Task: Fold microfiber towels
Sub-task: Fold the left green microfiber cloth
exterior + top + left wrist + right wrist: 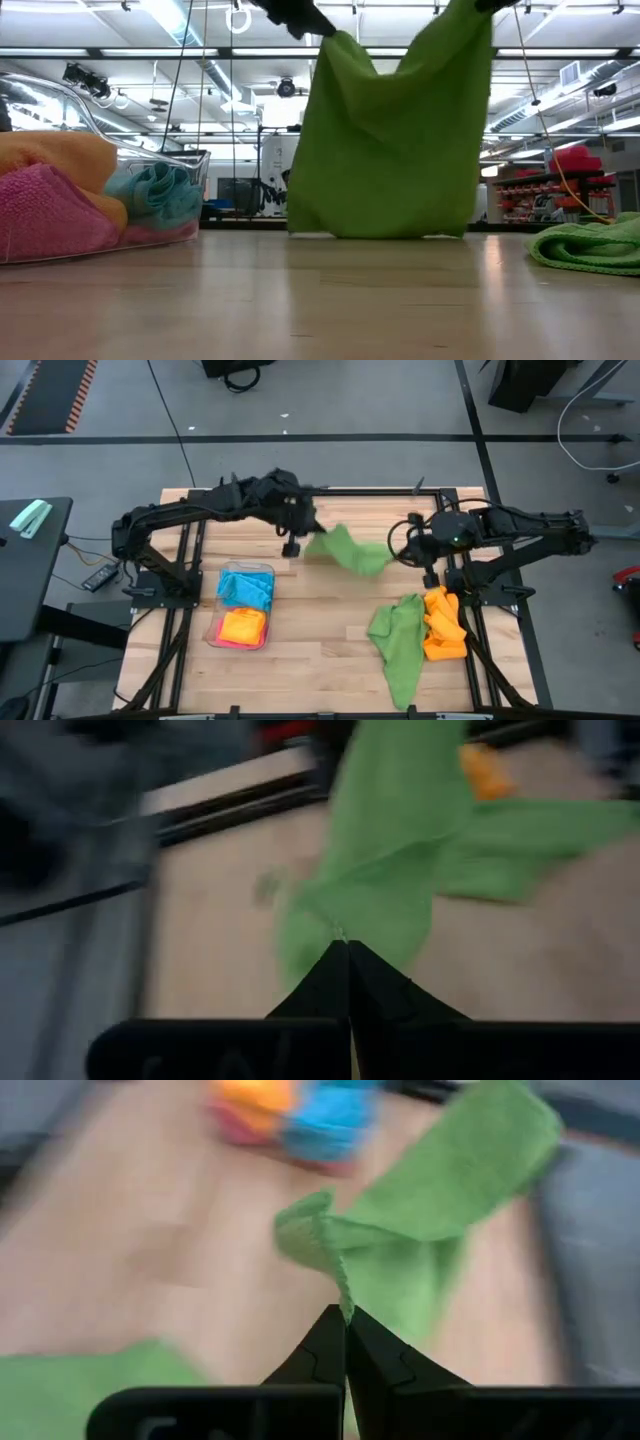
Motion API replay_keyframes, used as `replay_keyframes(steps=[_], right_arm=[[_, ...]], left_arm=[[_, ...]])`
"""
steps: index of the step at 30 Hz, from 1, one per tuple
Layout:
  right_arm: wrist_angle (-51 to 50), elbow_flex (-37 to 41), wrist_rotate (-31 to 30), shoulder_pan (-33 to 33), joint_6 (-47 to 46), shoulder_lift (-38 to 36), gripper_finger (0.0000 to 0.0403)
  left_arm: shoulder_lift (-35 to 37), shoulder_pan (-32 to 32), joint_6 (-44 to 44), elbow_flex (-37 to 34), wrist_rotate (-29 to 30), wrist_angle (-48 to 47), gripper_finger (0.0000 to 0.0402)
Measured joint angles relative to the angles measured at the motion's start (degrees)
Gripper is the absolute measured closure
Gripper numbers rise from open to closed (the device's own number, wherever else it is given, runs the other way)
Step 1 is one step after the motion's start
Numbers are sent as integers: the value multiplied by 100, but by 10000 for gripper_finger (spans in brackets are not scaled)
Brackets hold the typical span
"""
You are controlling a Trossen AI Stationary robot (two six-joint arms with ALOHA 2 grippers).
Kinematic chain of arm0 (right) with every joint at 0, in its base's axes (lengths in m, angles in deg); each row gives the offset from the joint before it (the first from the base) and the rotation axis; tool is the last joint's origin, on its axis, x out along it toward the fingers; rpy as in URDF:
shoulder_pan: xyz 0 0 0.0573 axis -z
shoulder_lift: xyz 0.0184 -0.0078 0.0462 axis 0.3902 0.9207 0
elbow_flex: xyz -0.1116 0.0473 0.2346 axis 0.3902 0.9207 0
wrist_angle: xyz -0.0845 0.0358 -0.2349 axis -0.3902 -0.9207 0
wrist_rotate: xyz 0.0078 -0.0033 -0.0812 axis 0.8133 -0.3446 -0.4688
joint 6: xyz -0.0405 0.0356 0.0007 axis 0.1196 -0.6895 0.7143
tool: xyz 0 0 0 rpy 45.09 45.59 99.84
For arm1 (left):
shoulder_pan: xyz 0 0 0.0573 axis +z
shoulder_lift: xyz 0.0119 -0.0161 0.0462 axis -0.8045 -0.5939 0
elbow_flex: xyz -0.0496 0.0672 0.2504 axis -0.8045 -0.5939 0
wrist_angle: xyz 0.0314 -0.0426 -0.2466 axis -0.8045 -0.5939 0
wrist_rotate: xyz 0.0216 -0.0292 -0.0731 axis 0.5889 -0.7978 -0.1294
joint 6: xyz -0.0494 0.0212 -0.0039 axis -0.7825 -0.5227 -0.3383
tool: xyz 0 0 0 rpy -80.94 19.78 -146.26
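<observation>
A soft green microfiber towel (350, 550) hangs in the air between the two arms, over the far middle of the wooden table (310, 650). The left gripper (345, 948) is clenched on one top corner of it, and the right gripper (345, 1320) is clenched on the other top corner. In the low view the cloth (395, 140) sags between the two held corners, and its bottom edge seems to reach the table surface, though I cannot tell if it really touches.

To the right, near the right arm, a second green towel (398, 640) lies crumpled and stretches toward the near edge of the table. Just beside it, on its right, lies a heap of orange towels (443, 625), touching the green one.

To the left stands a clear plastic tray (215, 630). Inside it, a sky blue towel (246, 588) fills the far part and an orange towel (243, 626) lies in the near part, on top of a pink towel (50, 215) whose edge shows under it.

Between the tray and the crumpled green towel the wood is bare, a wide strip running from under the hanging towel down to the near edge. The dark metal frame (187, 575) runs along the left and right sides of the table, close to the tray on one side and to the orange heap on the other.
</observation>
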Motion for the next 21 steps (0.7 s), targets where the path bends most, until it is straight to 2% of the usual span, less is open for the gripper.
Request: replay_keyframes(steps=[2, 4, 6, 8, 10, 13, 15, 18, 19, 21], right_arm=[[-27, 4, 784, -13, 14, 29, 395], [-16, 4, 1283, -65, 76, 62, 395], [-17, 4, 1343, -107, 115, 101, 395], [-33, 4, 1129, -97, 162, 133, 395], [-47, 15, 759, -43, 265, 180, 395], [-56, 106, 54, 139, 545, 246, 395], [-35, 181, -786, 351, 895, 287, 395], [260, 199, -2427, 752, 1488, 347, 395], [449, 197, -2858, 896, 1694, 354, 395], [857, 197, -3305, 1145, 2114, 358, 395]], left_arm=[[-110, -85, 116, 3, -560, -269, 394], [-243, -200, 286, 1, -854, -461, 393], [-348, -310, 450, 1, -890, -601, 396], [-369, -373, 555, -1, -890, -600, 397], [-375, -380, 657, 5, -879, -514, 395], [-375, -268, 834, 1, -333, -362, 393], [-375, -134, 1103, 1, 395, -84, 396], [-375, 149, 1677, 1, 1442, 489, 396], [-375, 247, 1829, 1, 1636, 772, 394], [-375, 442, 2033, 6, 1783, 1257, 391]])
